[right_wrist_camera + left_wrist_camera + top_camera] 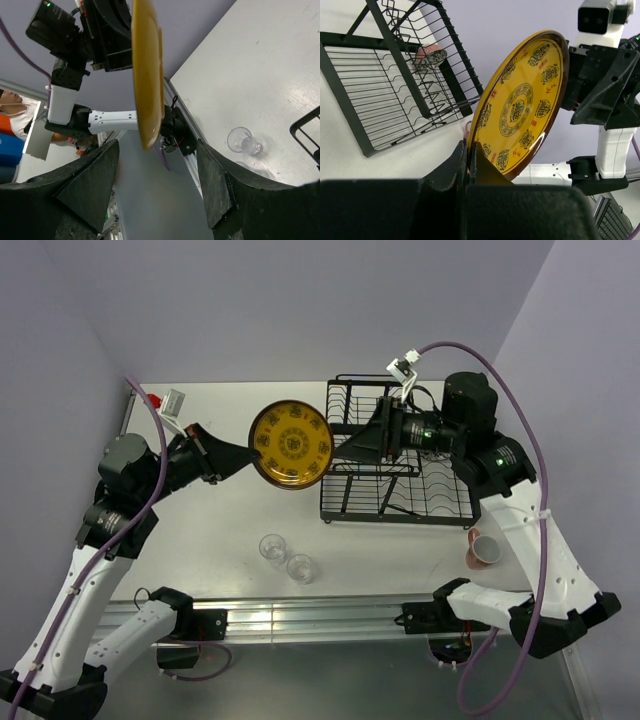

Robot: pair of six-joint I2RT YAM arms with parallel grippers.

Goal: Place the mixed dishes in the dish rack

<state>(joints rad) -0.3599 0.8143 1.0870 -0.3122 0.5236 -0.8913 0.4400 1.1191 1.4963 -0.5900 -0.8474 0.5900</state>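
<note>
Your rack (400,465) stands on the far right part of the table (200,530), and every dish in view sits outside it. The mug rests on the table just off the rack's near right corner, in plain view beside the right arm. The two glasses (272,548) (301,568) stand upright just beside each other, near the front edge of the table and well apart from the rack.

The plate (290,445) is up in the air just left of the rack, between your two arms, with its patterned face tilted toward the overhead camera.

Your left pincer (468,159) is clamped tight on the plate's rim. In its wrist view, both fingers pinch the lower edge and the plate rises from them on a slant.

Your right pincer (156,165) has its jaws well apart and holds nothing. From its own camera the plate shows edge-on, lined up with the gap between the two fingers (85,190) and beyond their tips. The overhead view puts this pincer over the rack's left end, just beside the plate's right rim — whether it touches the rim you cannot tell.
</note>
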